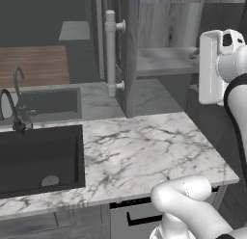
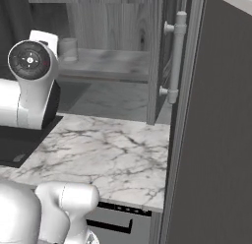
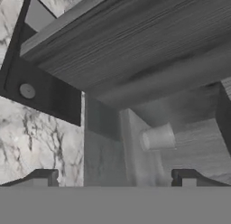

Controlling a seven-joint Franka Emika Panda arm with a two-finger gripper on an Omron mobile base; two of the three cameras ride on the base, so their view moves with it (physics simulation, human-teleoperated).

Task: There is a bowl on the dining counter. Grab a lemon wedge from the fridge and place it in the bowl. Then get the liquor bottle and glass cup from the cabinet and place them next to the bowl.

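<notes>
The cabinet stands open at the top of the right base view, its door swung out with the pale bar handle at upper right. The glass cup sits on the grey shelf at upper left there, and shows as a pale cylinder right of centre in the hand view. The gripper points at it, its two tips spread wide apart at the bottom of that frame with nothing between them. Judging by this, the cup has yet to be grasped and carried; bowl, lemon wedge and bottle are out of sight, so their progress cannot be told. The marble counter with the dark sink lies below
</notes>
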